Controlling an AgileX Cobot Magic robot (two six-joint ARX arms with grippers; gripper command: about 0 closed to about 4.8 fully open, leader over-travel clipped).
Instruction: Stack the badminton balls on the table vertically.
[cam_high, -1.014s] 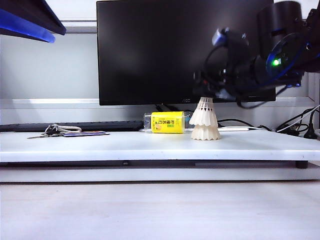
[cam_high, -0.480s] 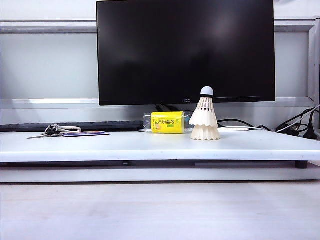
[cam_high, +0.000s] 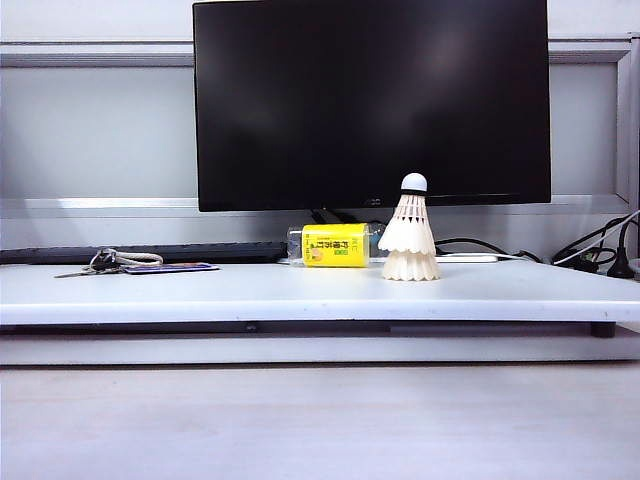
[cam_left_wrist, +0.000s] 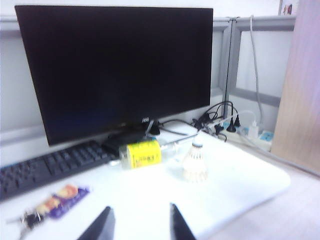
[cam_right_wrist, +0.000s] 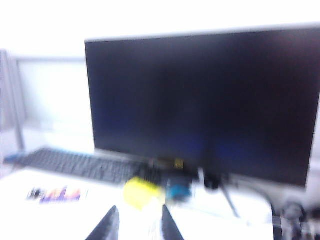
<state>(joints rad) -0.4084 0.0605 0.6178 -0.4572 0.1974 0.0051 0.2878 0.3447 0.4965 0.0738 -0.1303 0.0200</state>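
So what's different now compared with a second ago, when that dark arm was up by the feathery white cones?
The right arm that hung over the stacked shuttlecocks has pulled away, out of the front view. Nothing hangs between the fingers of the right gripper or the left gripper, both back from the table. The stack stayed upright; the yellow bottle, keys and monitor haven't moved.

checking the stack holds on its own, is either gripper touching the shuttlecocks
Apart. The exterior view shows the stacked shuttlecocks standing alone on the table, no arm near. Left gripper and right gripper hang empty, well back.
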